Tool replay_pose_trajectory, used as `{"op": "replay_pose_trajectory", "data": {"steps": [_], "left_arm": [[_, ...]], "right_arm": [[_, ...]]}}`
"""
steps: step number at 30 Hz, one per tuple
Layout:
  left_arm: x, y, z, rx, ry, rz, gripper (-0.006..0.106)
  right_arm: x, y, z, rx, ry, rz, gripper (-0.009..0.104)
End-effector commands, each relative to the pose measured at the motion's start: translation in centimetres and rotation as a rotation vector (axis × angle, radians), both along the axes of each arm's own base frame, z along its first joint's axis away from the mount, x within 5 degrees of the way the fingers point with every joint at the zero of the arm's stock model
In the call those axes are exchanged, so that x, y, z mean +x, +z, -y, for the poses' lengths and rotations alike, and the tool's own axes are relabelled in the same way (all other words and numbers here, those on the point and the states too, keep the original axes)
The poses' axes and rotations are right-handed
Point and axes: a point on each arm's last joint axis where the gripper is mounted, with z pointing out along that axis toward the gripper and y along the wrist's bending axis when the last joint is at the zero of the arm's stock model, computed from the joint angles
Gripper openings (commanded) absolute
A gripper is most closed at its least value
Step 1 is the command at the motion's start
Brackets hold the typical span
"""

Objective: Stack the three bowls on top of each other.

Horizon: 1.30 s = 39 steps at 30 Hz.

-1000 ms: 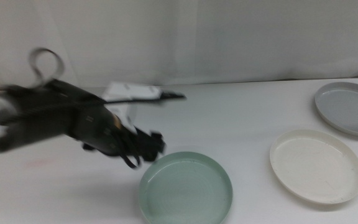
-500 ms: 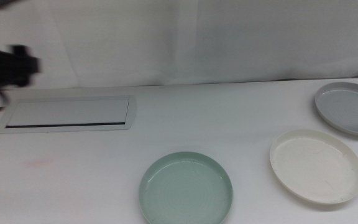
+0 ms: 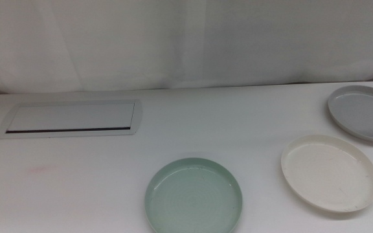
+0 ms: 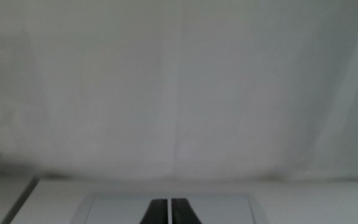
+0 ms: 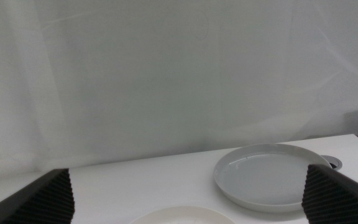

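Three bowls lie apart on the white table in the middle view: the pale mint green bowl [image 3: 193, 196] at the front centre, the cream white bowl [image 3: 329, 172] at the front right, the light grey bowl [image 3: 362, 112] at the far right. Neither arm shows in the middle view. My left gripper [image 4: 168, 211] is shut and empty, facing the white panel and curtain. My right gripper [image 5: 185, 190] is open wide and empty, well above the table, with the grey bowl [image 5: 266, 176] ahead of it and the cream bowl's rim [image 5: 179, 214] below.
A flat white rectangular panel [image 3: 70, 119] with a dark slot lies at the back left; it also shows in the left wrist view [image 4: 117, 208]. A white curtain [image 3: 186, 39] closes the back of the table.
The left arm, which was beside the mint green bowl, has pulled back to the left and out of the middle view, uncovering the panel. The bowls have not moved.
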Motion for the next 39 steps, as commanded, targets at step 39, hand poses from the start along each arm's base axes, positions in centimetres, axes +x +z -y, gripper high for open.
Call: {"op": "replay_pose_trajectory", "data": {"steps": [39], "left_arm": [[-4.1,-13.1,0.5,-0.125,-0.032,0.113,-0.003]], "right_arm": [[5.9,14.6,-0.8,-0.163,0.012,-0.32,0.103]]}}
